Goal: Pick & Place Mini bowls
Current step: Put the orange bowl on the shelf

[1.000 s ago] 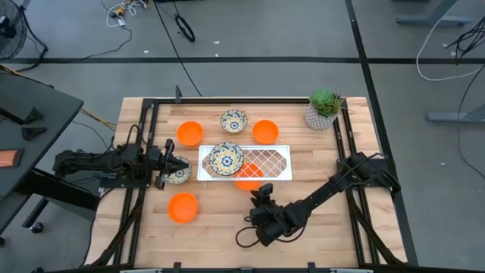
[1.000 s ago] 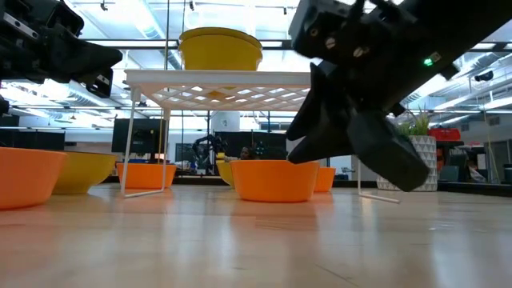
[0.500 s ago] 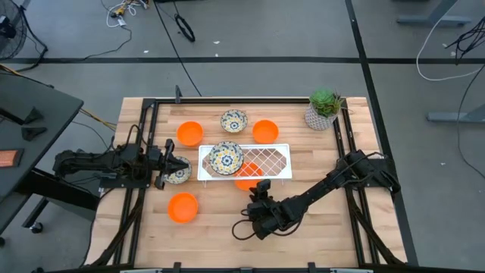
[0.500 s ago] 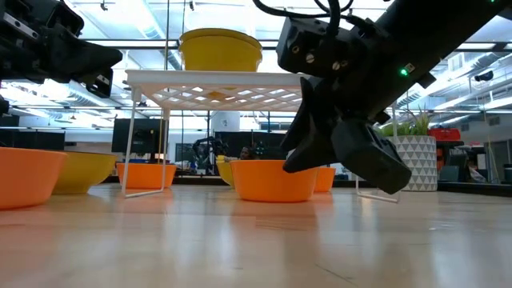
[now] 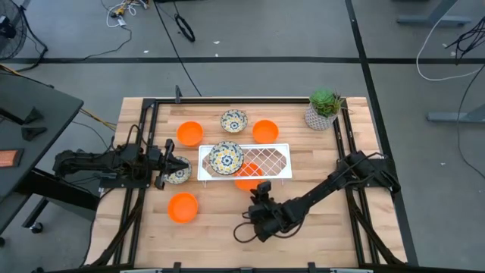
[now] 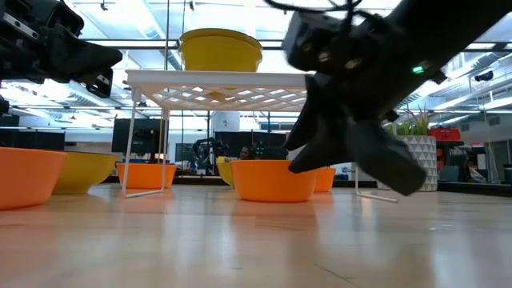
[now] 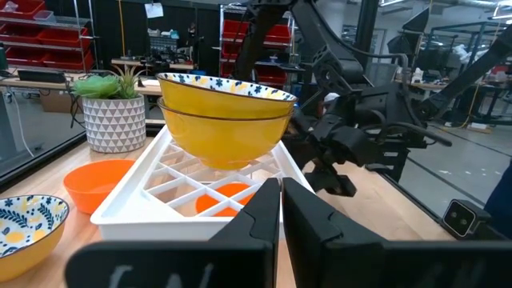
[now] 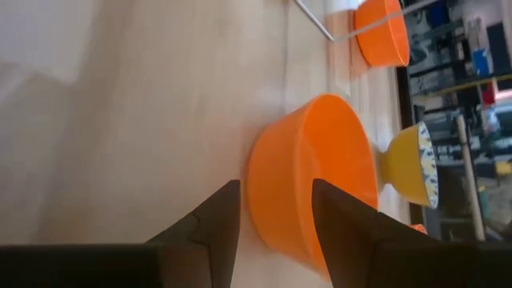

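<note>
A: Wood counter point(image 5: 318, 227), white rack point(image 5: 265, 161) mid-span. Two patterned bowls point(image 5: 226, 157) stacked on the rack, one orange bowl point(image 5: 247, 182) underneath. Others loose on the counter: three orange, two patterned.

B: Which pincer are you driving?

A: Right pincer point(image 5: 263, 199), low at the front, just short of the rack. Fingers point(image 8: 216, 220) spread, nothing in them, aimed at that orange bowl point(image 8: 312, 188) under the rack. Reads as the approach step of a pick.

B: Left?

A: Left pincer point(image 5: 173, 168) hangs over a patterned bowl beside the rack's left end. Fingers look pressed together, no bowl in them.

B: Next?

A: Push the right pincer in until its fingers straddle the rim, then close. Keep low; the rack's deck is right above you.
</note>
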Robot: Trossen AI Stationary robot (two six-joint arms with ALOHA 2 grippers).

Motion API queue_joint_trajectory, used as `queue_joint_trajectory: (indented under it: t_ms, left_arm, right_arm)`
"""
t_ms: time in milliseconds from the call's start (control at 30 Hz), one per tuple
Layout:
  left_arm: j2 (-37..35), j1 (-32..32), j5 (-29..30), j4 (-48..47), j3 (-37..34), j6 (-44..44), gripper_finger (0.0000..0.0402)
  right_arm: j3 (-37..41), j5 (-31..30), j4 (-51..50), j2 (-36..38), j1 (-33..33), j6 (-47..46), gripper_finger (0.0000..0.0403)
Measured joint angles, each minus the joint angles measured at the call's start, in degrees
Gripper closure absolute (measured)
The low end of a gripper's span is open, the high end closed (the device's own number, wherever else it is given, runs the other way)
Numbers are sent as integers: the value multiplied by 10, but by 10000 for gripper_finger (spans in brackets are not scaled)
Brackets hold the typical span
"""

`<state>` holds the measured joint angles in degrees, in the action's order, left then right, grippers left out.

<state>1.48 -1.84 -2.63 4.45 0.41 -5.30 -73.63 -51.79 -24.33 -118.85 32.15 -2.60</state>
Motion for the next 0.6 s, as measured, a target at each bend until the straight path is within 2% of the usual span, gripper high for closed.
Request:
queue_joint_trajectory:
  t_ms: [133,300,600]
  left_arm:
    - [0,0,0,0,0,0,378]
    - [0,0,0,0,0,0,378]
    - [0,0,0,0,0,0,378]
  right_arm:
    - [-9,-15,-37,0,23,-1,245]
    - [-39,-18,-104,0,39,-48,245]
    - [-57,-58,-108,0,48,-77,245]
